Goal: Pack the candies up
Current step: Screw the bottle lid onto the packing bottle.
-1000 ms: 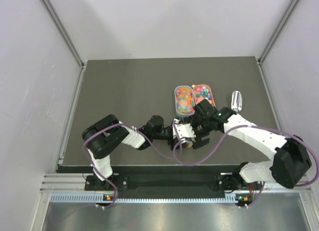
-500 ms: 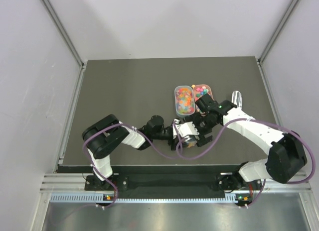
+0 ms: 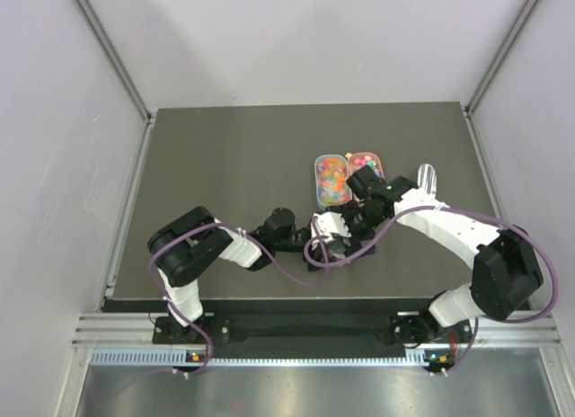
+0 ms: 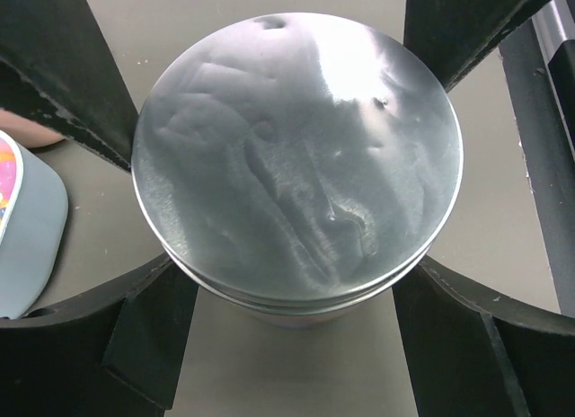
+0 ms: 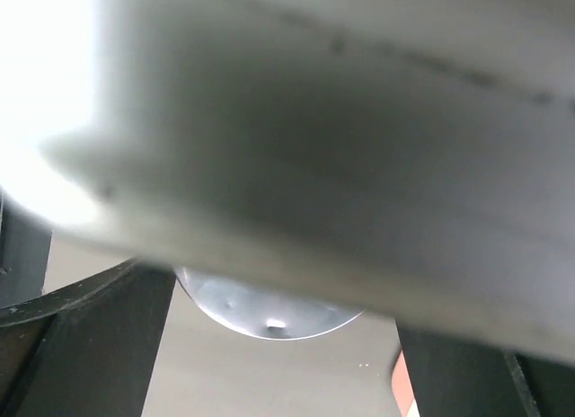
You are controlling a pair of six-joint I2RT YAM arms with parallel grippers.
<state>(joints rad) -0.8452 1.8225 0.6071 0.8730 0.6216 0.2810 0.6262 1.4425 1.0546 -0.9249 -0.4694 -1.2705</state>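
Observation:
The candies (image 3: 333,178) fill two trays side by side, the second heap (image 3: 364,165) to the right. My left gripper (image 3: 325,237) is shut on a clear round cup with its lid on. In the left wrist view the lid (image 4: 296,156) fills the frame, and the dark fingers (image 4: 153,336) press the cup's sides. My right gripper (image 3: 357,230) hovers over the cup, open and holding nothing. In the right wrist view a blurred white body covers the top; below it shows a sliver of the lid (image 5: 269,314), between the spread fingers (image 5: 90,345).
A clear scoop (image 3: 426,179) lies right of the trays. One tray's rim (image 4: 36,228) shows at the left edge of the left wrist view. The dark mat (image 3: 225,165) stretches left and back, with grey walls around it.
The right arm has turned its gripper a little, almost in place. The left arm and the cup have not moved.

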